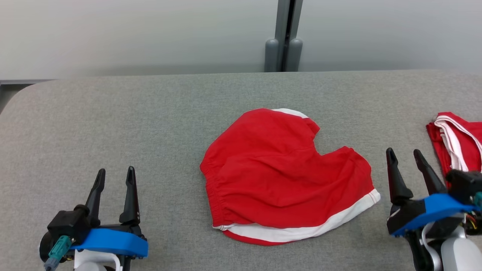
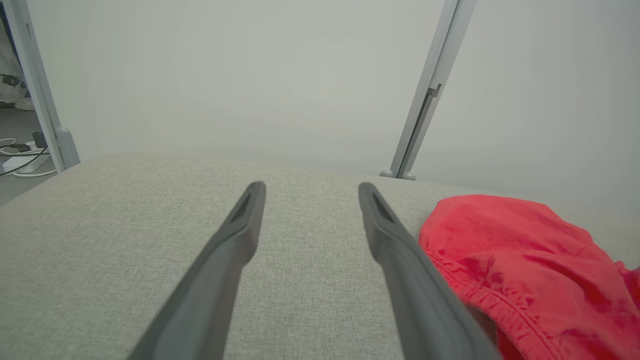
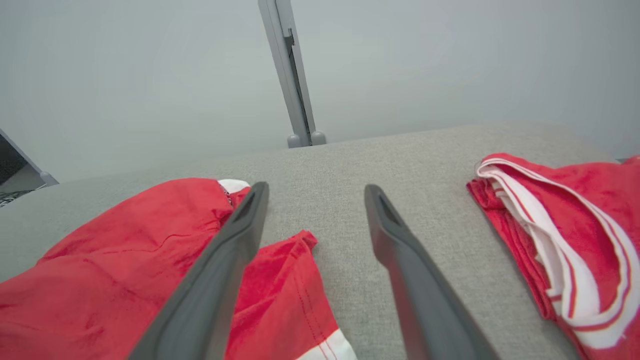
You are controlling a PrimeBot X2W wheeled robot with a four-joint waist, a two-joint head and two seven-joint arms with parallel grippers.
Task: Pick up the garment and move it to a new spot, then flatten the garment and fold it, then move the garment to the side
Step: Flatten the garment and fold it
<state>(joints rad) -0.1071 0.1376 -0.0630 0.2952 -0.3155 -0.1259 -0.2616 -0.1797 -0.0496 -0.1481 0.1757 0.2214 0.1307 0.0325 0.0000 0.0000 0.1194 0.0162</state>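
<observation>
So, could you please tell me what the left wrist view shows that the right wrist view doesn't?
The left wrist view adds the left gripper, fingers apart, and cables with what looks like a white power strip on the floor at the far left. The right wrist view adds the right gripper, fingers apart, a second red-and-white garment lying to the right, and the white hem band of the shorts. Shared: the red shorts, the grey fabric-covered table and the grey upright post against the pale wall.
</observation>
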